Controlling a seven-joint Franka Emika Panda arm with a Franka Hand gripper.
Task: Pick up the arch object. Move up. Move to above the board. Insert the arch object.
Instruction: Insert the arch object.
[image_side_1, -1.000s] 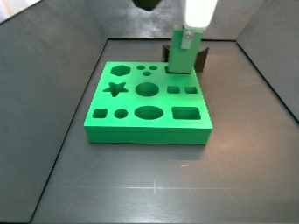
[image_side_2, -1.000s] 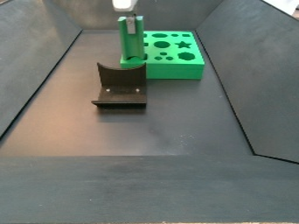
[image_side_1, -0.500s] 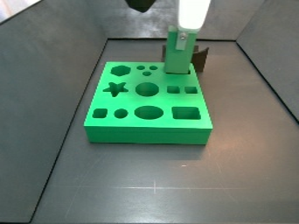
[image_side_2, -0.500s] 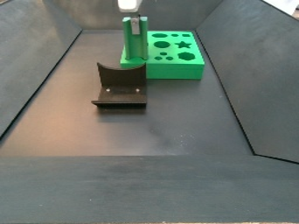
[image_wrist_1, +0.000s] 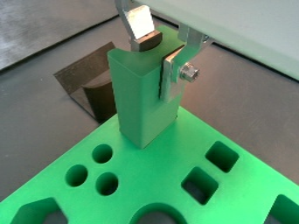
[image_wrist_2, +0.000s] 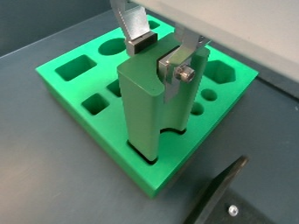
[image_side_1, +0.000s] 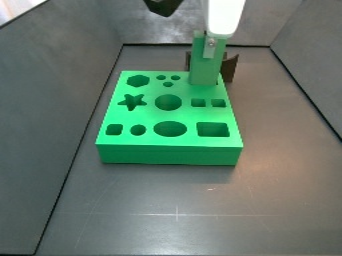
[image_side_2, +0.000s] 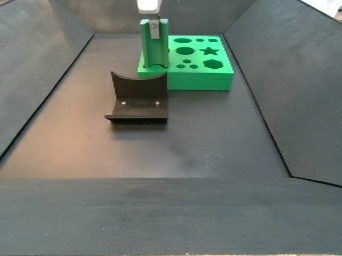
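**Arch held over its slot at the board's edge**

Wrist views: The gripper (image_wrist_1: 162, 54) has its 2 silver fingers closed on the top of the arch object (image_wrist_1: 142, 96), 1 plate on each broad face, and the piece hangs upright. In a wrist view its lower end sits at a notched cut-out in the board (image_wrist_2: 82, 87), right at the board's near edge; whether the foot is already inside or just at the mouth I cannot tell for sure. To do the insertion well, I judge the arm should keep the piece plumb, keep its faces square to the slot walls, and descend slowly and straight, letting go only once the piece seats. Any tilt would likely jam it on the rim. The fixture (image_wrist_1: 84, 86) stands just beyond the board edge, apart from the piece.

Side views: The gripper (image_side_1: 211, 36) points straight down from above, with the arch object (image_side_1: 203, 62) vertical at the board's (image_side_1: 147, 150) far edge, near the fixture (image_side_1: 230, 68). From the opposite side, the gripper (image_side_2: 151, 17) holds the arch object (image_side_2: 151, 46) at the edge of the board (image_side_2: 214, 76) that faces the fixture (image_side_2: 136, 97), which sits on the floor beside it.
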